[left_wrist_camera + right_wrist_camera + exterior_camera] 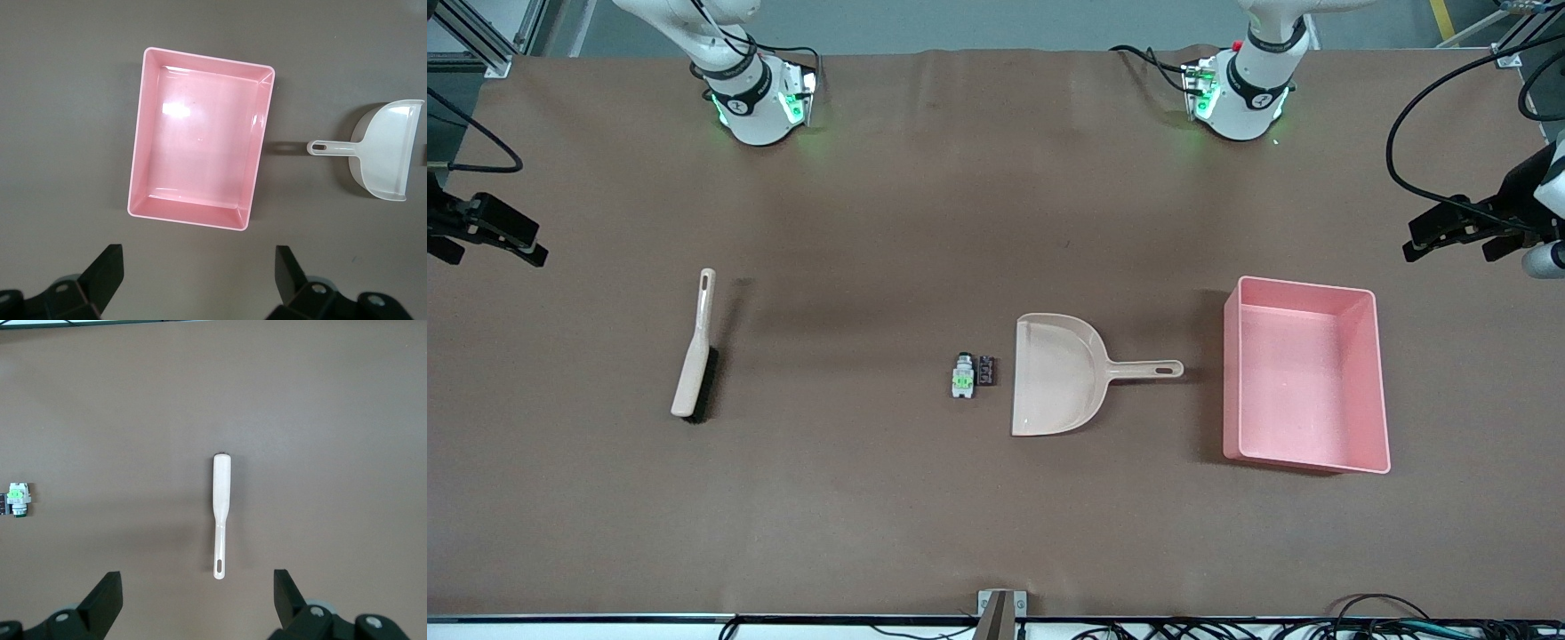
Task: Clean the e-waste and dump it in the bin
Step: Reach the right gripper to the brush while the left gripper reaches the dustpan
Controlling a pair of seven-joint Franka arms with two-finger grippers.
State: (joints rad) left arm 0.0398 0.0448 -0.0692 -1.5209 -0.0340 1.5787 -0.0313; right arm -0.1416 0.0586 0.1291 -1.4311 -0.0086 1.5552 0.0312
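Observation:
The e-waste lies mid-table: a grey-white part with a green patch and a smaller black block touching it. They sit just off the open mouth of the beige dustpan. The pink bin stands toward the left arm's end, with nothing in it. My left gripper is open over bare table by the bin. In the left wrist view my left gripper frames the bin and dustpan. My right gripper is open over the right arm's end. In the right wrist view it is empty.
A beige hand brush with dark bristles lies toward the right arm's end; it also shows in the right wrist view, with the green-patched part at that view's edge. The dustpan handle points at the bin. Cables hang by the table's ends.

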